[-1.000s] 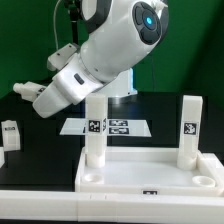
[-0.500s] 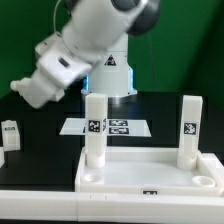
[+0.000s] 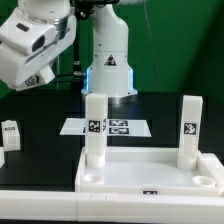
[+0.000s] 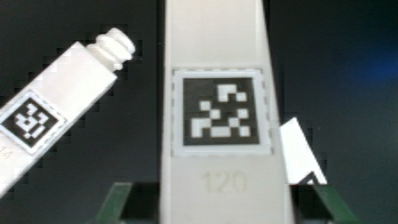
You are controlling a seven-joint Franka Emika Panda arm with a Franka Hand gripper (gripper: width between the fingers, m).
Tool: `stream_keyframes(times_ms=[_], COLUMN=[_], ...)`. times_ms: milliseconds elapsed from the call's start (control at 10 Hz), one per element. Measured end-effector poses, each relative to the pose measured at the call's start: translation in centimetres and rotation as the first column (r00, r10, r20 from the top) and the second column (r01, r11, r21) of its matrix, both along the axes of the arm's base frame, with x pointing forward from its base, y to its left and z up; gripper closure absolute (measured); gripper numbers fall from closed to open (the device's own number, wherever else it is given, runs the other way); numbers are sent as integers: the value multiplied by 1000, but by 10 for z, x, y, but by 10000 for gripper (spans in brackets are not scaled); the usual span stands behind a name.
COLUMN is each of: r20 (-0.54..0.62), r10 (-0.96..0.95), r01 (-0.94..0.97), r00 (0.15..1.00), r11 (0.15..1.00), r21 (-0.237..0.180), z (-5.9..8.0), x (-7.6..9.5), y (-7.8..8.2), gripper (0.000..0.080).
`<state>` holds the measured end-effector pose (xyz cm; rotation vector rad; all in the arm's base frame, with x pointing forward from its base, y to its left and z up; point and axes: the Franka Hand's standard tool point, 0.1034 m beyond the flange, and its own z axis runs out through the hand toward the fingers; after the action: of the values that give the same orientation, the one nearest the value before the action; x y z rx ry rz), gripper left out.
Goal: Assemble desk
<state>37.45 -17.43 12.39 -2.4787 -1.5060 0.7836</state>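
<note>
The desk tabletop (image 3: 150, 178), a white rimmed tray, lies at the front of the exterior view. Two white legs stand upright in its back corners, one toward that view's left (image 3: 94, 130) and one toward its right (image 3: 189, 130). In the wrist view a tagged white leg (image 4: 221, 110) fills the middle, and my gripper (image 4: 222, 200) is shut on it, with a dark finger (image 4: 125, 200) on each side. Another leg (image 4: 63, 95) with a threaded end lies slanted on the black table beside it. In the exterior view my arm's wrist (image 3: 30, 50) hangs high at the left, and its fingers are hard to make out.
The marker board (image 3: 108, 127) lies flat behind the tabletop, in front of the arm's base (image 3: 108, 70). A small tagged white part (image 3: 10, 133) sits at the exterior view's left edge. A white corner (image 4: 302, 150) shows behind the held leg.
The arm has swung up and toward the exterior view's left, away from above the standing legs. The tabletop and both upright legs have not moved.
</note>
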Motion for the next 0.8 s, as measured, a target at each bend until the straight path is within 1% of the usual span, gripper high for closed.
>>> stream_keyframes(times_ms=[100, 200, 300, 500, 600, 700, 800], r20=[25, 42, 35, 52, 75, 95, 106], r10=[-21, -90, -194, -277, -285, -324, -344], r01=[19, 86, 191, 270, 269, 299, 311], r00=[999, 995, 980, 959, 955, 941, 933], r11=[998, 992, 979, 956, 948, 930, 919], r21=[58, 91, 66, 113, 172, 212, 243], z=[0, 1, 6, 8, 7, 7, 7], x=[1, -1, 0, 3, 3, 3, 2], y=[-1, -3, -2, 2, -1, -5, -8], gripper=[509, 509, 509, 509, 509, 509, 509])
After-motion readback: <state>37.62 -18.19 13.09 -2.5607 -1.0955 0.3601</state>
